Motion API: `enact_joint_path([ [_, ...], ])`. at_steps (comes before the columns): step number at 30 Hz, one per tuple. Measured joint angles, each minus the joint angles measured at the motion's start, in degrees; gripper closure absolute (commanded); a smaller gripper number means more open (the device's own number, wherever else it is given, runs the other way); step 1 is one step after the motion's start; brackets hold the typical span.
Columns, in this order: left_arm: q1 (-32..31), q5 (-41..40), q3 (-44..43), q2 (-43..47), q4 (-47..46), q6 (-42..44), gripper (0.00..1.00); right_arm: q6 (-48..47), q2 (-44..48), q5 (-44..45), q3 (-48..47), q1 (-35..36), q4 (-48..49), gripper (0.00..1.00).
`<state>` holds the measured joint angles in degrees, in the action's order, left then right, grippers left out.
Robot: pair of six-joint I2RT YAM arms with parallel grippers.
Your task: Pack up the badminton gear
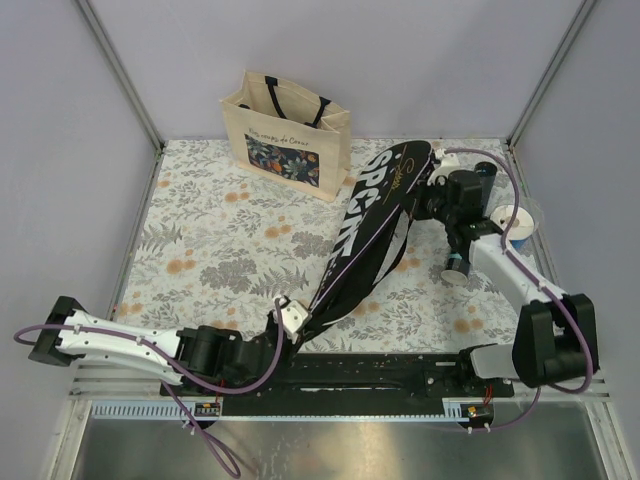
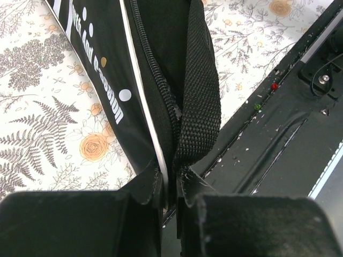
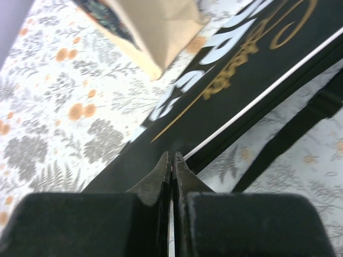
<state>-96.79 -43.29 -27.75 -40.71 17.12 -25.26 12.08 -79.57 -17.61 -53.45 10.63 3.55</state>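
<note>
The large black cover [image 1: 370, 230] lettered "SPORT" is held diagonally above the floral table, its wide end at the far right and its narrow end near the left arm. My left gripper [image 1: 297, 322] is shut on the narrow end; in the left wrist view the gripper [image 2: 170, 187] pinches the cover's [image 2: 96, 48] white-piped edge beside the woven strap [image 2: 201, 107]. My right gripper [image 1: 435, 195] is at the wide end; in the right wrist view the gripper [image 3: 171, 160] is shut on the cover's [image 3: 241, 69] piped edge. Rackets and shuttlecocks are out of view.
A beige tote bag [image 1: 290, 135] with a dark floral print stands at the back, left of the cover; it also shows in the right wrist view [image 3: 150, 32]. A blue-and-white roll [image 1: 518, 225] stands at the right edge. A black base plate [image 1: 380, 370] runs along the near edge.
</note>
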Motion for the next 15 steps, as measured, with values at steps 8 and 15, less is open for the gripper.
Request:
enact_joint_path([
  [8,1.68,2.21,-1.16,-3.10,-3.61,1.55,1.00,6.49,14.84,-2.64,14.03,5.70,7.63,1.00],
  [15,3.43,3.91,-3.15,-6.88,-5.51,3.28,1.00,11.02,23.39,-1.66,20.28,16.00,10.19,1.00],
])
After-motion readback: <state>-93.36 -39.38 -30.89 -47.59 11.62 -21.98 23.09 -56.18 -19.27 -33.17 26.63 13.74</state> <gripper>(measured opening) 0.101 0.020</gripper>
